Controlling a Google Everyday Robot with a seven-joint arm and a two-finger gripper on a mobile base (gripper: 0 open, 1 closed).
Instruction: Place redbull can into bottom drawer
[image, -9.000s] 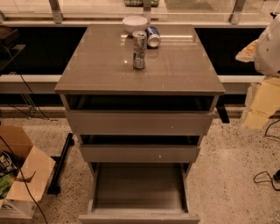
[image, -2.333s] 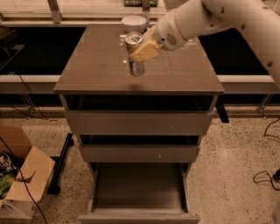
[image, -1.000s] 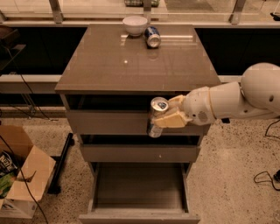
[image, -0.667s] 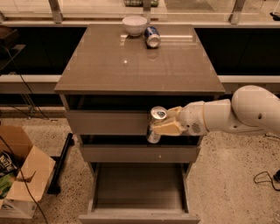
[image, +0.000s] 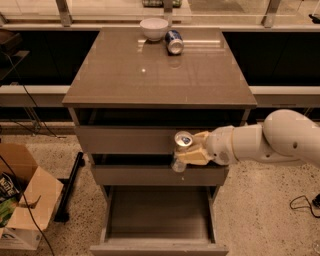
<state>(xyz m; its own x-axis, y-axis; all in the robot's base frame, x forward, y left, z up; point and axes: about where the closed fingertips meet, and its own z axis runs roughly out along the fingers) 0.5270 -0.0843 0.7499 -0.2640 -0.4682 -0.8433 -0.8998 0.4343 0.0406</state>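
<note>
The redbull can (image: 181, 148), tall, slim and silver with its pull-tab top facing up, is held upright in my gripper (image: 192, 151). The gripper is shut on its right side and reaches in from the right on a white arm. The can hangs in front of the two upper drawer fronts, above the bottom drawer (image: 159, 220). The bottom drawer is pulled open and shows a flat grey inside with nothing in it.
On the cabinet top (image: 150, 75) at the back stand a white bowl (image: 154, 28) and a shorter blue can (image: 174, 41) lying on its side. A cardboard box (image: 20, 200) sits on the floor at left, and a black bar (image: 70, 187) leans by the cabinet.
The gripper took the can off the cabinet top and carried it down in front of the drawers. In the last second it has sunk a little lower.
</note>
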